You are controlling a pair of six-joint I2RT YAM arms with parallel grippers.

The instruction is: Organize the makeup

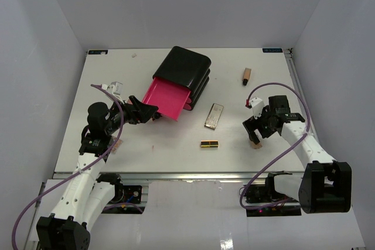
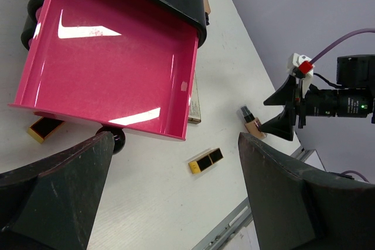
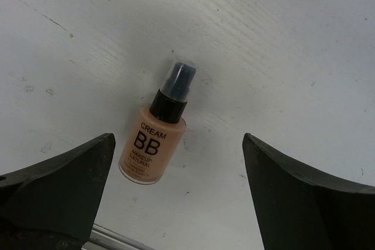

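Barely starting: poising the released right pincer [image 1: 255, 134] over a loose tan bottle [image 3: 153, 141], the released left pincer [image 1: 149, 111] beside the unfilled pink drawer [image 2: 111, 57]

White worktop [image 1: 176, 162], and the black box [image 1: 184, 68] sits on it, turned at an angle, one pink drawer [image 1: 167, 99] pulled out. Just right of the box, the palette [image 1: 214, 116] lies flat. Nearer than that, a lipstick [image 1: 209, 143] on its side. A second lipstick [image 2: 44, 128] peeks out by the drawer's front corner. Right of the box, a tan bottle [image 1: 246, 76]; well right and nearer, the BB bottle [image 3: 153, 139] lying down.
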